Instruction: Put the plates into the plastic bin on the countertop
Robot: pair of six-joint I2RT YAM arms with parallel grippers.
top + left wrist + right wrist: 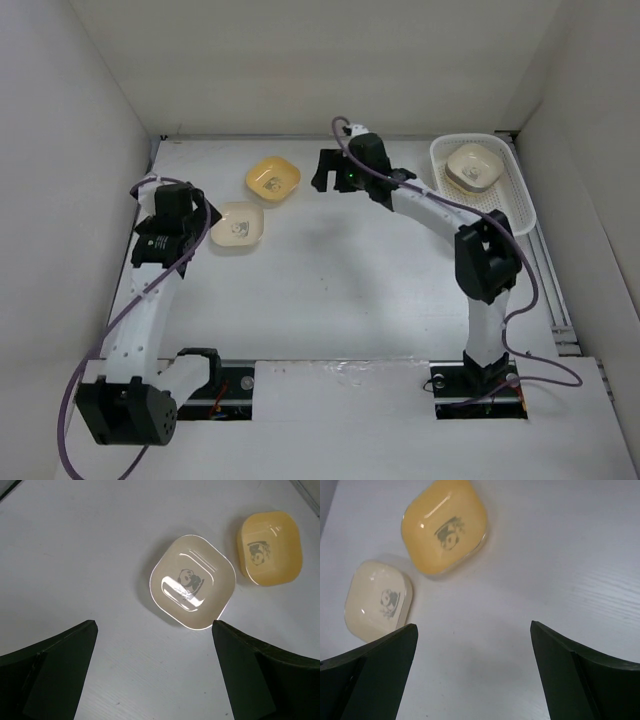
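A yellow plate (273, 178) and a cream plate (237, 226) lie on the white countertop (340, 280) at the back left. The white plastic bin (500, 205) stands at the back right and holds a cream plate (474, 165) stacked on others. My left gripper (203, 218) is open and empty, just left of the cream plate (193, 581); the yellow plate (270, 547) lies beyond it. My right gripper (322, 172) is open and empty above the countertop, right of the yellow plate (444, 526); the cream plate (378, 599) shows at the left.
White walls close in the countertop at the left, back and right. A metal rail (552, 290) runs along the right edge beside the bin. The arm bases (300, 385) sit at the near edge.
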